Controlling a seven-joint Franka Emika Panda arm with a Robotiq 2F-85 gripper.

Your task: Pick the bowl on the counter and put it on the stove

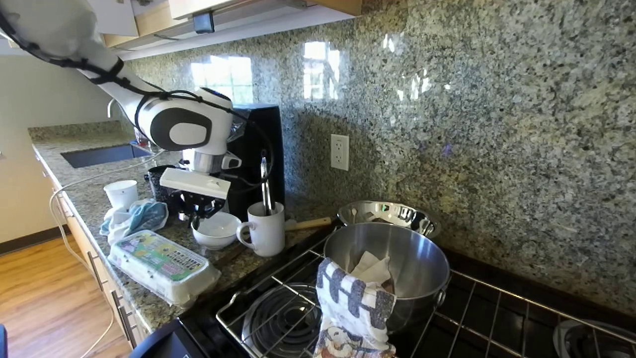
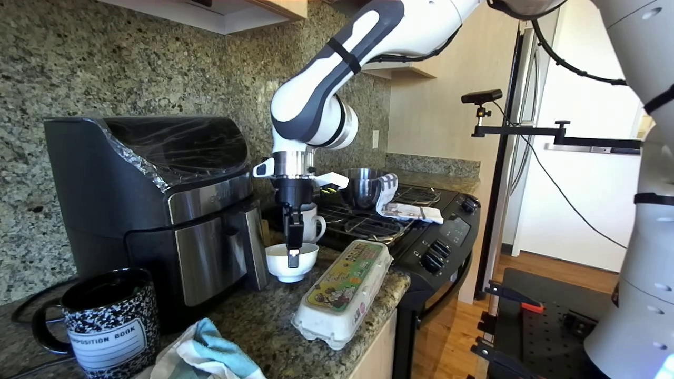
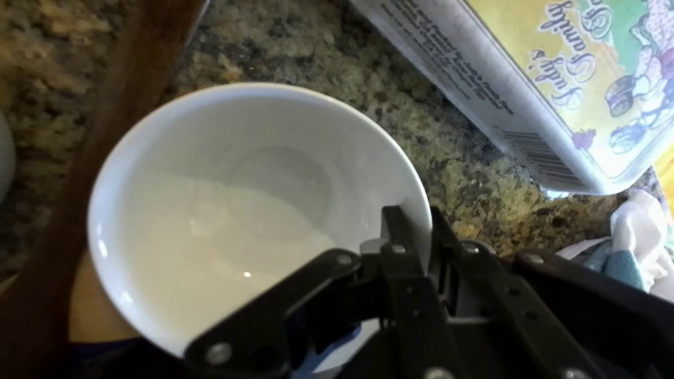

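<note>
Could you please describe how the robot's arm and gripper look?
The arm is rounded and white with dark grey panels. A black cable runs along it, held by black straps. Near its end are a silvery collar and a white piece. The gripper is black, with slim, jointed fingers and metallic screws.

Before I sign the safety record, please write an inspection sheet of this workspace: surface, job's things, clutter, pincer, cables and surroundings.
Surface: speckled granite counter.
Job's things: white bowl upright, not yet on the stove; the stove carries a steel pot draped with patterned cloth.
Clutter: white mug holding tongs, egg carton, blue-white cloth, speckled black mug, white cup.
Pincer: closed on the bowl's rim, one finger inside, one outside; lift unclear.
Cables: black cable strapped along the arm; pale cable hanging over the counter's edge.
Surroundings: black appliance, wall outlet, mounted camera.
</note>
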